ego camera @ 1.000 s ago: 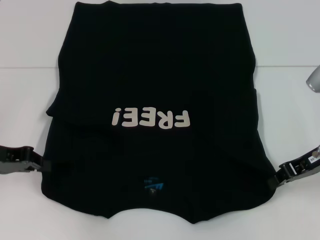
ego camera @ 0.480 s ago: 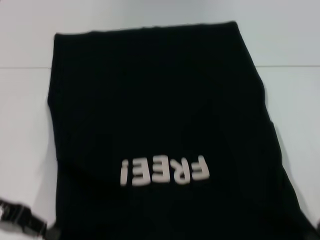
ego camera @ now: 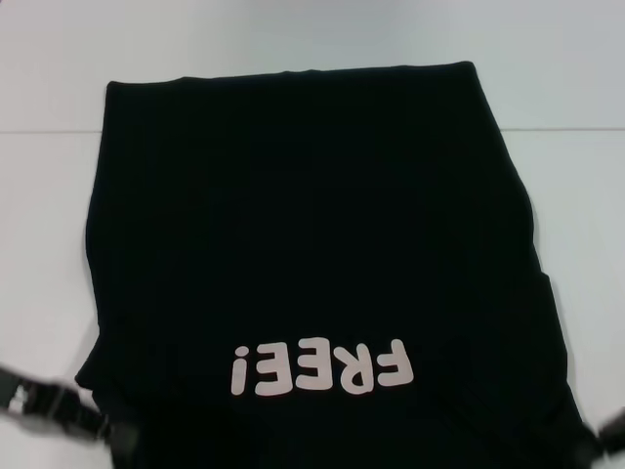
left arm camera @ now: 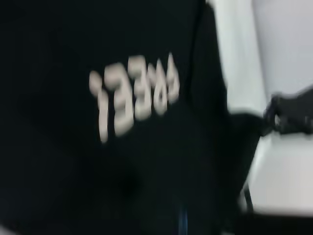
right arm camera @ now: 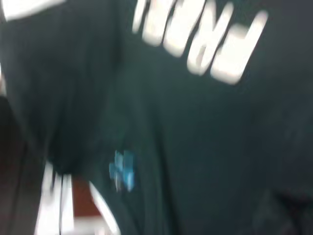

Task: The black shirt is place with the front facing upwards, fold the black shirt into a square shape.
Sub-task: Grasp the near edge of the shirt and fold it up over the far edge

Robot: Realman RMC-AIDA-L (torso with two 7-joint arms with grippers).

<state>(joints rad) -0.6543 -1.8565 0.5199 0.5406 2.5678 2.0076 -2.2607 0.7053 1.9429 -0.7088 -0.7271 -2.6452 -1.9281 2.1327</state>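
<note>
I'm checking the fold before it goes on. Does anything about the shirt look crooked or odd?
Nothing is damaged. The shirt lies slightly askew: its far edge slopes, and its right side flares wider toward the robot. The left gripper and right gripper sit at its near corners.

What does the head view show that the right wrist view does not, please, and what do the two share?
Only the head view shows the black shirt's far edge on the white table, with the left gripper and right gripper at its near corners. Only the right wrist view shows the small blue neck label. Both show the white "FREE!" lettering.
</note>
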